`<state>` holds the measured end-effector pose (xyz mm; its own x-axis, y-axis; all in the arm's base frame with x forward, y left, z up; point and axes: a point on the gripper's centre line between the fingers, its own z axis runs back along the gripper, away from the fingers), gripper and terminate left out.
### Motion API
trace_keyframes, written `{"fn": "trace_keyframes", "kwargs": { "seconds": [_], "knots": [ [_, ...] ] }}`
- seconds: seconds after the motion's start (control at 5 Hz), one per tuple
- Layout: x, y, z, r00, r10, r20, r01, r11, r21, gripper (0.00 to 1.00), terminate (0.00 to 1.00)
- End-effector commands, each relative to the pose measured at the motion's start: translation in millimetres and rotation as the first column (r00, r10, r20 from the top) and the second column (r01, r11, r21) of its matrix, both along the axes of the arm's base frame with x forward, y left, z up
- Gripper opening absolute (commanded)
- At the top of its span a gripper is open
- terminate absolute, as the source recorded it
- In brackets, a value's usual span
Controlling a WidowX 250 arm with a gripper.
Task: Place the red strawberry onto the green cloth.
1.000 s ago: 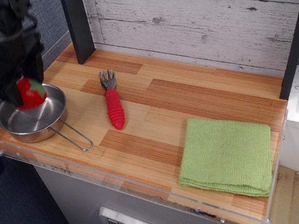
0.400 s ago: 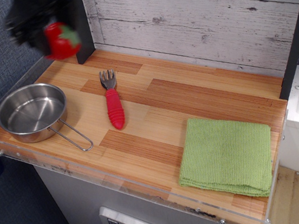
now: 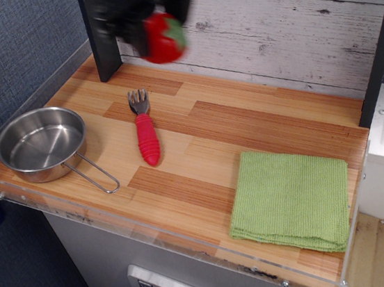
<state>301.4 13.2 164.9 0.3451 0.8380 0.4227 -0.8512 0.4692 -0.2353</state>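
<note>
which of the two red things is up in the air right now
The strawberry, held in the claw high above the back of the counter. The other red thing, the fork, lies flat on the wood beside the pan.

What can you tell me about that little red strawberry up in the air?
The red strawberry is a small, glossy toy, plastic by its look, with a green leafy cap pointing right. It is blurred by motion. The dark gripper holds it high above the wooden counter, in front of the whitewashed plank wall, touching nothing else. It is far from the green cloth lying at the front right.
</note>
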Motion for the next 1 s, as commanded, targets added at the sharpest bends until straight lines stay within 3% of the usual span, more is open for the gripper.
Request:
{"fn": "trace_keyframes", "kwargs": {
  "seconds": [0.0,0.2,0.8],
  "knots": [
    [-19,-56,-21,0.985,-0.17,-0.013,0.17,0.985,0.022,0.0,0.0],
    [-22,-73,-39,0.973,-0.23,-0.012,0.23,0.973,0.022,0.0,0.0],
    [-27,-100,-97,0.926,-0.368,-0.081,0.373,0.926,0.054,0.0,0.0]
  ]
}}
